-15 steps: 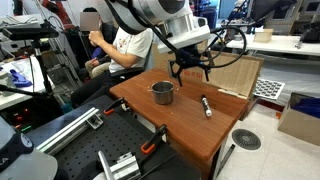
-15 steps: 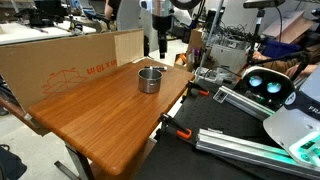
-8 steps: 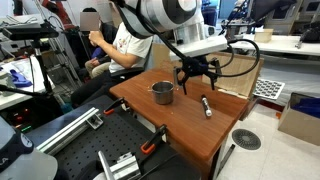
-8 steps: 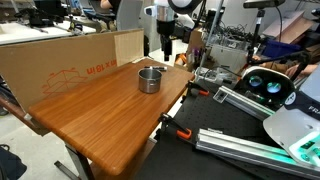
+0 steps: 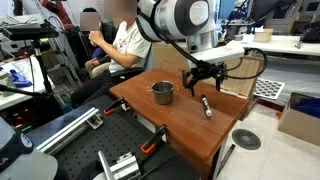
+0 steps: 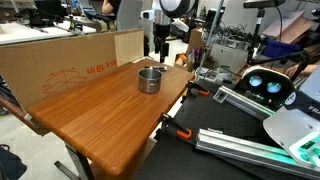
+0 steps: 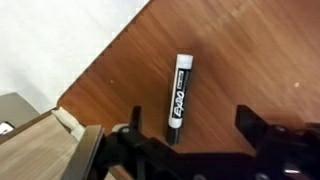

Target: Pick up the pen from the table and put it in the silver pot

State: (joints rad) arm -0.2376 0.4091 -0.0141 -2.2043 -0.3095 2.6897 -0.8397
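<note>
- Step in hand: approach to the pen (image 7: 177,97). No grasp has been made.
- Gripper (image 5: 203,80): hangs above the table (image 5: 185,130) with its 2 fingers spread wide and nothing between them.
- Pen position: flat on the worktop, near 1 edge, which the wrist view shows just beyond it. It is apart from the silver pot (image 5: 162,93), which stands well in from the edges.
- Pen alignment: in the wrist view the barrel runs crosswise to the closing line, offset toward 1 finger.
- In an exterior view the gripper (image 6: 163,48) sits beyond the silver pot (image 6: 149,79). The pen can be made out there.
- Next move, as judged: centre the fingers over the barrel, descend to the table, close across it, lift, then carry it over the pot rim.
</note>
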